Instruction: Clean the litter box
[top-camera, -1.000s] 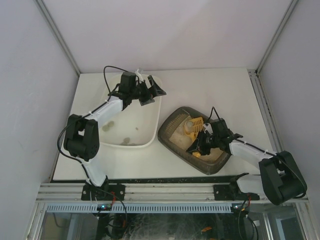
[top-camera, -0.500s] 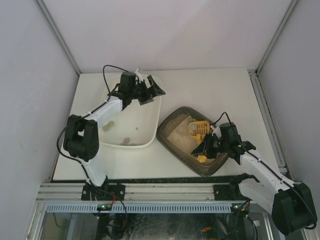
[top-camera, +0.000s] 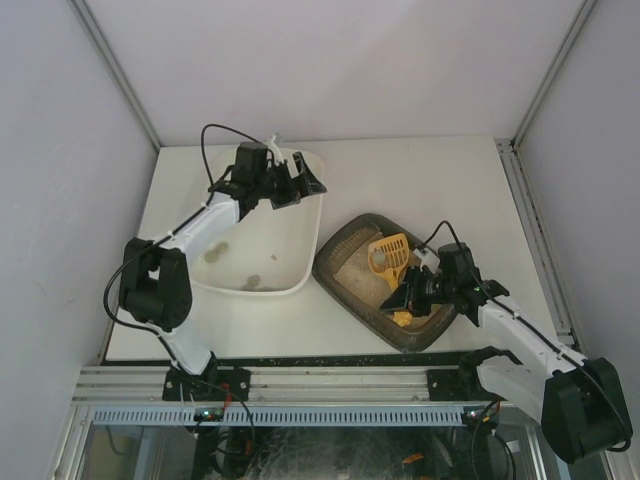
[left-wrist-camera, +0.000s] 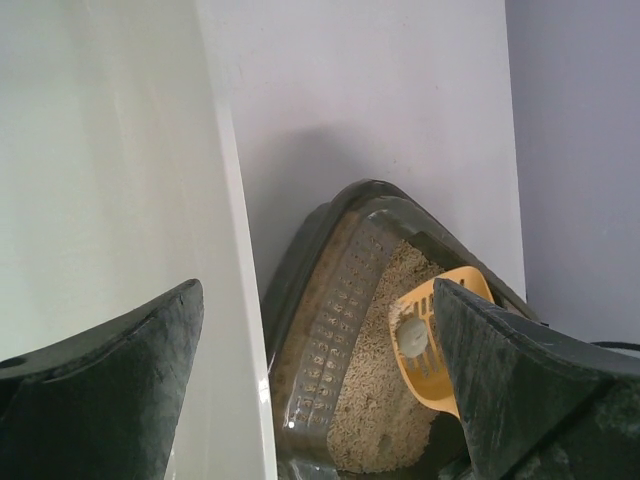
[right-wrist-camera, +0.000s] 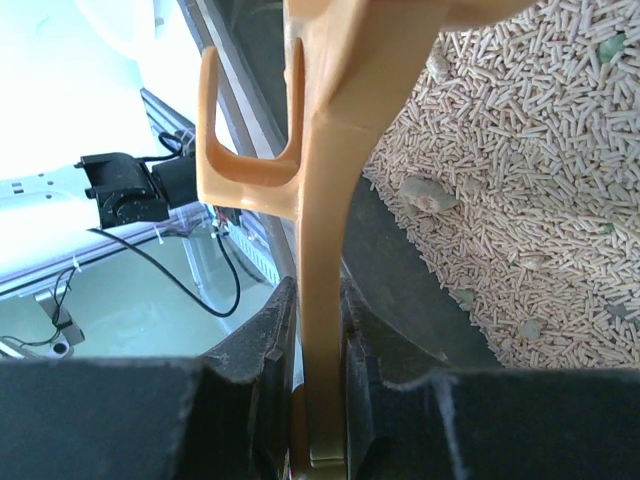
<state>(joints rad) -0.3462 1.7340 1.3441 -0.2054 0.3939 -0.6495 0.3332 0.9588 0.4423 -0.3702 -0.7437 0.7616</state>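
Left arm (top-camera: 200, 225) reaches over the far right corner of the white tub (top-camera: 250, 290). Left jaws are spread wide and hold nothing, hanging above the tub rim. A few dark clumps (top-camera: 252, 283) lie on the tub floor.

Risk: those wide jaws sit right where a dump would likely come in. If the scoop swings over that corner, it could knock into them.

The litter box (top-camera: 345, 290) sits on the desk (top-camera: 420, 180) just right of the tub, turned at an angle, with its rim just beside the tub wall. I can't tell whether they touch. Nothing holds the box, so a dragging scoop could shove it into the tub or skid it.

The yellow scoop (top-camera: 388, 255) has its head over the pale litter (right-wrist-camera: 520, 150), with one pale clump (left-wrist-camera: 412, 335) sitting in it.

Risk: the clump looks loose on the slotted head. A tilt or a fast carry could roll it off, back into the box or onto the desk. A low head could also catch the thick rim on the way out.

Right arm (top-camera: 510, 320): the right jaws are clamped narrow on the scoop handle (right-wrist-camera: 325, 200). The handle is thin and flat, so it may twist in the grip under side load and tip the head. Several grey-green bits (right-wrist-camera: 425, 195) remain in the litter, so more passes are needed and each repeats these risks.
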